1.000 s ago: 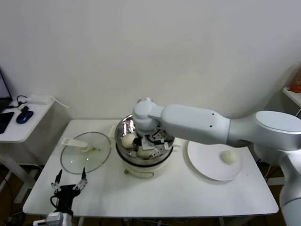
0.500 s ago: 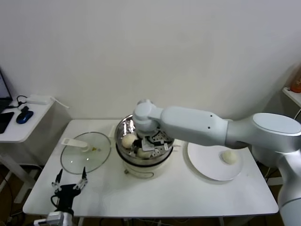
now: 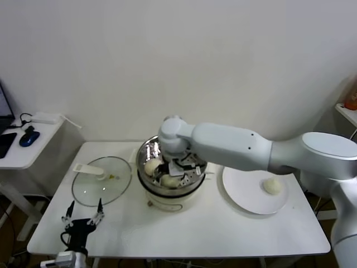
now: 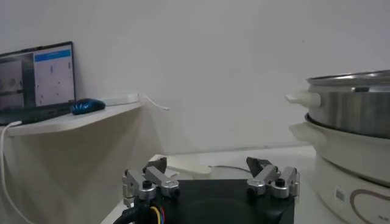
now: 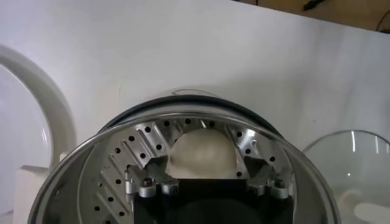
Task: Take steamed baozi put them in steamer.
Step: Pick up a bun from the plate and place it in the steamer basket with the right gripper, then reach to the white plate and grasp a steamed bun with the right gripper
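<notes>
Since the earlier frame the right gripper (image 5: 207, 182) has opened its jaws and released a round cream-white steamed baozi (image 5: 202, 153), which now sits on the perforated tray of the shiny round steel steamer (image 3: 146, 155). One more baozi (image 3: 272, 186) lies on the flat white plate (image 3: 240, 195) to the right. The left gripper (image 4: 211, 181) hangs open at the near left table edge.

Glass lid (image 3: 101, 181) on white table (image 3: 184, 231), white plate (image 3: 248, 196), side shelf (image 3: 22, 148) with blue mouse (image 3: 29, 136)

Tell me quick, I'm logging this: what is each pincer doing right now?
Left pincer: open, empty, parked by the table's near edge.
Right pincer: open inside the steamer, around a bun.
</notes>
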`<state>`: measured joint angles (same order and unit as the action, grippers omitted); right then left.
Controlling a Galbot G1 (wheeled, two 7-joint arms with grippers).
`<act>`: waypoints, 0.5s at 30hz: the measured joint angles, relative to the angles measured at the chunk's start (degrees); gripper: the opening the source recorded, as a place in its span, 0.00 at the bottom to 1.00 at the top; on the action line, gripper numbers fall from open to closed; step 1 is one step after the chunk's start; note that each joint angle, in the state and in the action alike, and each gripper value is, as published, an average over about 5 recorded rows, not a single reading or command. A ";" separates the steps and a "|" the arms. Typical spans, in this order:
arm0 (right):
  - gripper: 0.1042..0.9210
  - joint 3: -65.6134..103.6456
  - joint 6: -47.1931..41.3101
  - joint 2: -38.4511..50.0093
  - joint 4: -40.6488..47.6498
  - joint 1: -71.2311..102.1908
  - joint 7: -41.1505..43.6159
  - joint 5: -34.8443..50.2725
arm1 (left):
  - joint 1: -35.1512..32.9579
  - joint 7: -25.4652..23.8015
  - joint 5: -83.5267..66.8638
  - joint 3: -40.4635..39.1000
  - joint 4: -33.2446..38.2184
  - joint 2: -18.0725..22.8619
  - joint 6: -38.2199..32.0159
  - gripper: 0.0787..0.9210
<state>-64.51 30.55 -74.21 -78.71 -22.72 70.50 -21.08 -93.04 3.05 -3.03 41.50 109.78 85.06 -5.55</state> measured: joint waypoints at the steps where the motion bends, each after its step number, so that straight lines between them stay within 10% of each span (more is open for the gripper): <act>1: 0.88 0.02 0.13 0.15 0.02 -0.34 0.09 0.34 | 0.00 0.00 0.00 0.00 0.03 0.00 0.00 0.88; 15: 0.88 -4.08 -6.73 5.80 2.87 -11.19 -0.39 15.69 | 0.04 0.02 -0.15 -0.41 0.56 -0.24 0.05 0.88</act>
<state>-68.59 23.82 -68.41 -75.84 -33.92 70.12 -5.40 -93.00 3.08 -3.18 41.10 110.34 84.82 -5.50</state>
